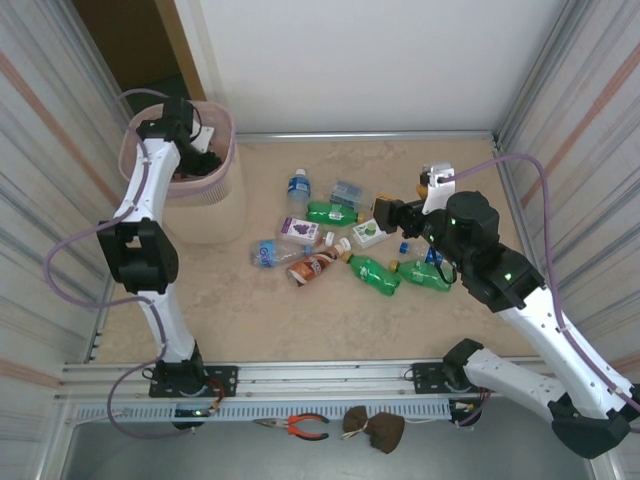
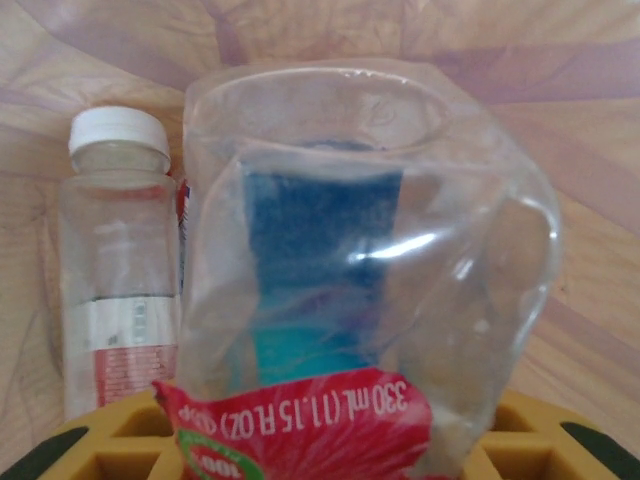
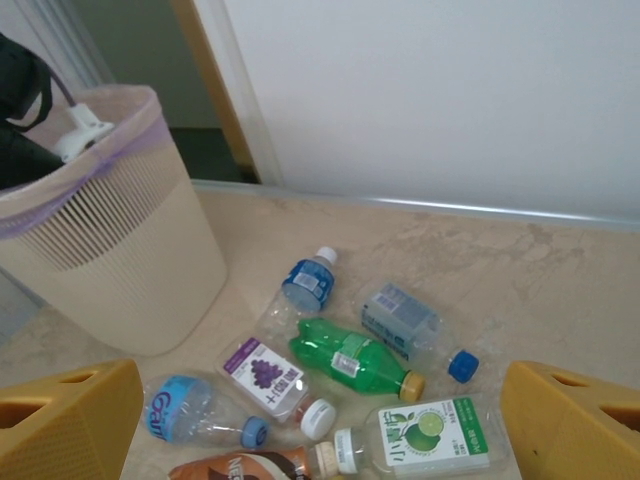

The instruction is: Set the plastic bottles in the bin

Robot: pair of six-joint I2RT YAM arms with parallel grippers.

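Count, top view: ten plastic bottles [image 1: 332, 213] lie on the table [image 1: 470, 180], in a loose cluster between the bin [image 1: 226, 128] and the right arm.
- three green
- one brown-labelled [image 1: 315, 267]
- one with a purple grape label [image 1: 300, 230]
- one with a lime label [image 1: 368, 232]
- four clear with blue labels

One bin, standing at the far left of the table, well apart from the nearest bottle.

Left gripper [image 1: 192, 145]: reaches down through the bin's rim. The jaws are partly closed and pinch a crushed clear bottle [image 2: 370, 250] with a red label; the wrist view shows it between the yellow fingers [image 2: 90, 445]. Just beside it is one more clear bottle with a white cap [image 2: 115, 260], lying against the bin's pale inner surface.

Right gripper [image 1: 395, 215]: hovers over the right side of the cluster. The jaws are spread wide, with nothing between them and nothing touched. Its wrist view shows seven of the table bottles between and beyond the yellow fingers [image 3: 70, 420].
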